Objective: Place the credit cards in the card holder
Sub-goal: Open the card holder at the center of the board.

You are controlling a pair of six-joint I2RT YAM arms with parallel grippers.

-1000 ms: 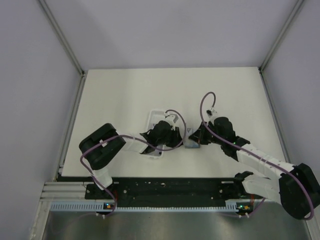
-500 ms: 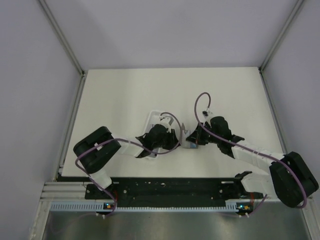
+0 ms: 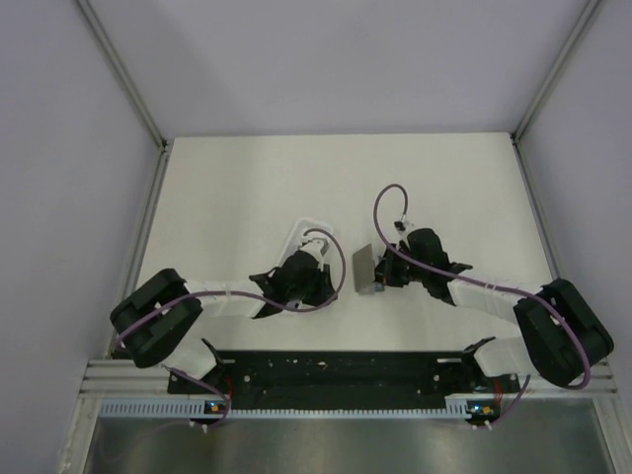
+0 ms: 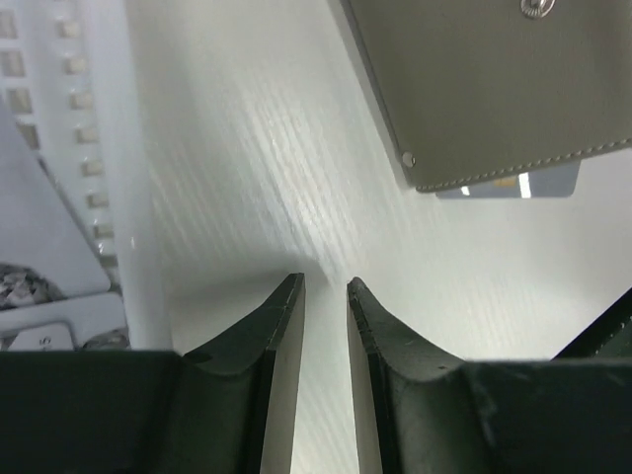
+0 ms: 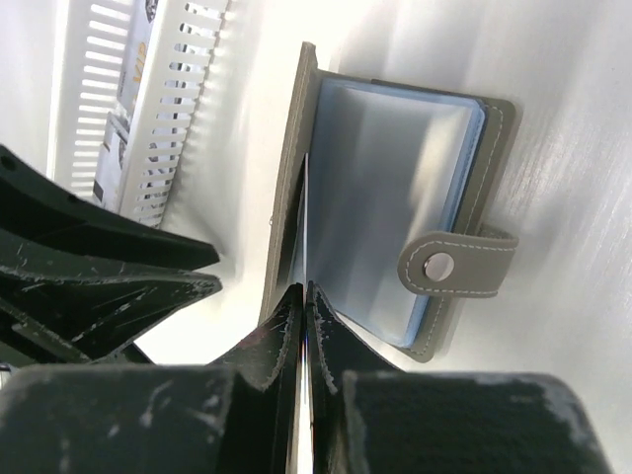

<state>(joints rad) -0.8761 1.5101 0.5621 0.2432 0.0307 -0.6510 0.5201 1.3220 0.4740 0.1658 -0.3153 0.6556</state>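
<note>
1 overhead view looks down on the table (image 3: 247, 178); 2 close wrist views share the card holder (image 5: 385, 197).

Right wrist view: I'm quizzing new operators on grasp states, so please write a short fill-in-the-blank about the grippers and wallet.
The right gripper is shut on a thin ___.
The wallet is ___ rather than closed.
The left gripper holds ___.
Missing words: card; open; nothing.
</note>
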